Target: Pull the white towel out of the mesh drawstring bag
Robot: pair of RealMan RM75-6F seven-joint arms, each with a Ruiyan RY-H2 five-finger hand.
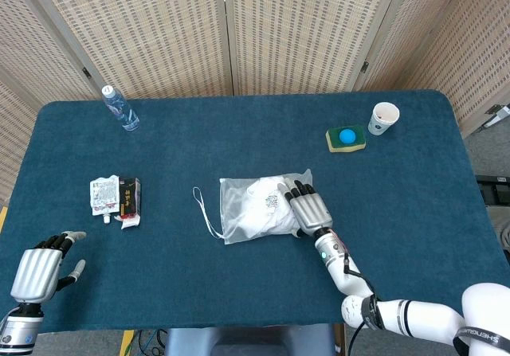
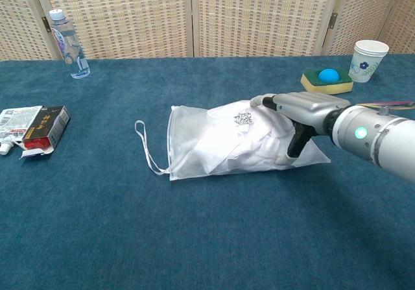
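Right hand (image 1: 307,209) lies flat on the bag's (image 2: 194,144) closed end, gripping nothing, pushing it left across the table; left hand (image 1: 38,268) idles open.

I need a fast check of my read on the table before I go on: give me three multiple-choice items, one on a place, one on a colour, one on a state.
1. Where does the right hand lie?
A. on the mesh bag's closed end
B. beside the paper cup
C. on the drawstring loop

2. What colour is the ball on the sponge?
A. red
B. blue
C. white

3. Where is the white towel now?
A. fully out on the cloth
B. inside the mesh bag
C. in the left hand

Answers: 1 A, its fingers rest on the mesh bag at the end away from the drawstring. 2 B, the ball shows blue in both views. 3 B, the towel shows through the mesh, and the left hand holds nothing.
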